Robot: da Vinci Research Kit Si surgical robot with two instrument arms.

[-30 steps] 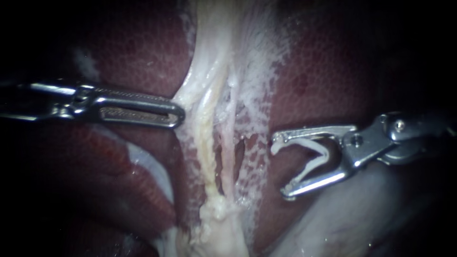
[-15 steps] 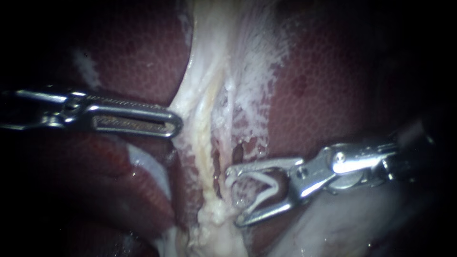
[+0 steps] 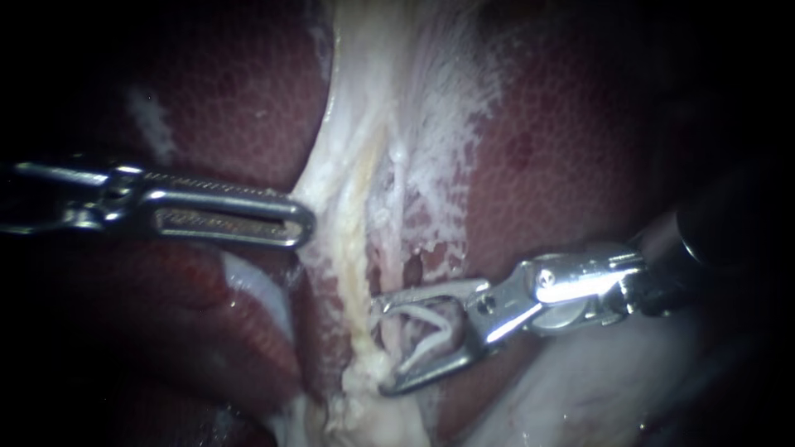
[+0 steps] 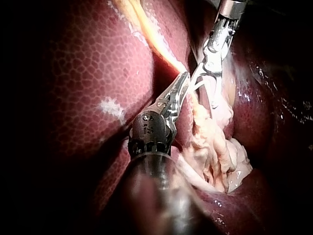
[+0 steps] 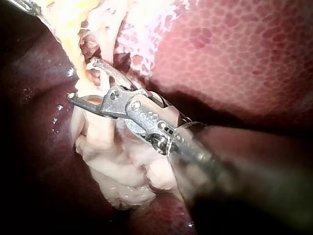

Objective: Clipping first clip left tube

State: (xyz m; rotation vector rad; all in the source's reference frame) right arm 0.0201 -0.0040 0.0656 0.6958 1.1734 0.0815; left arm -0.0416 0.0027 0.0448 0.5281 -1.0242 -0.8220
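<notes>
The right instrument (image 3: 387, 346) has its jaws spread wide, both bearing on the open white clip (image 3: 426, 331) carried between them. Its tips lie just beside the left tube (image 3: 358, 269) (the yellowish strand). The left instrument (image 3: 305, 222) has its jaws clamped on the edge of the pale tissue (image 3: 348, 124) over the liver (image 3: 546, 165).

Left tool (image 3: 305, 223) on tissue (image 3: 325, 178) left of tube (image 3: 399, 199), right tool (image 3: 381, 345) with clip (image 3: 432, 327) beside it

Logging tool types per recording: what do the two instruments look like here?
Left instrument: bright steel, long slim jaws, one slotted down its length, toothed edges, dark shaft. Right instrument: polished steel, shorter forked jaws, round pivot pin, dark shaft.
</notes>
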